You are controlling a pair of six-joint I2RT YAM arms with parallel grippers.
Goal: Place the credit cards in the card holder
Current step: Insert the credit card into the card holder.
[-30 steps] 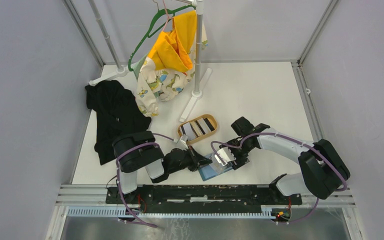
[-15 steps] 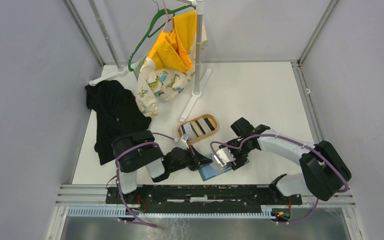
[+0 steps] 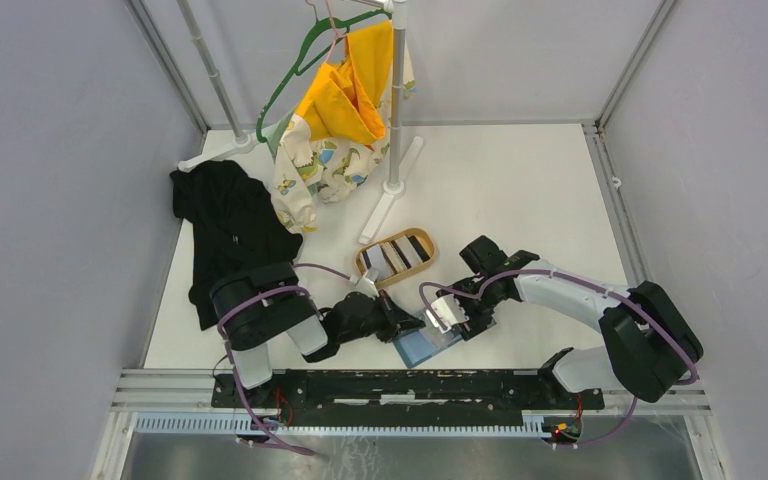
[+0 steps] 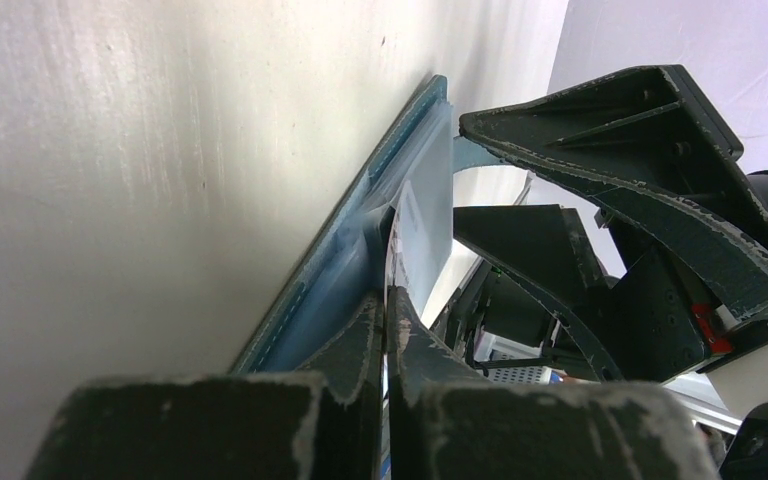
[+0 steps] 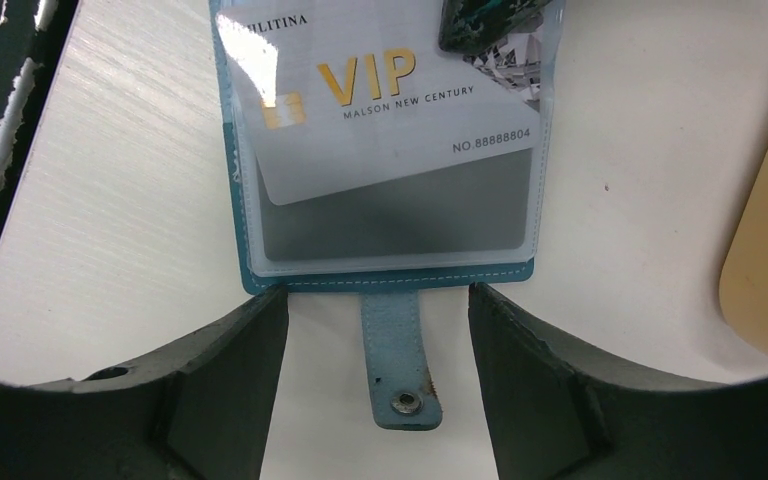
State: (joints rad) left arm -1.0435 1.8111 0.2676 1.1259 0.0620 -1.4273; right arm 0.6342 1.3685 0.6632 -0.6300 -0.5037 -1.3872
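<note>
Bright, even light; near foregrounds perhaps slightly soft

Overhead and close wrist views share card holder (image 5: 390, 235).

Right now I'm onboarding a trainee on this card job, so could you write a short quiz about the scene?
1. True or false: the white VIP card lies fully and squarely inside the card holder's clear pocket.
2. At the snap tab, the right fingers stand: A shut on it; B open, either side of it; C resting on the card.
3. Where do the other cards lie?
Key: 1 false, it is tilted and only partly in. 2 B. 3 In the wooden tray.
</note>
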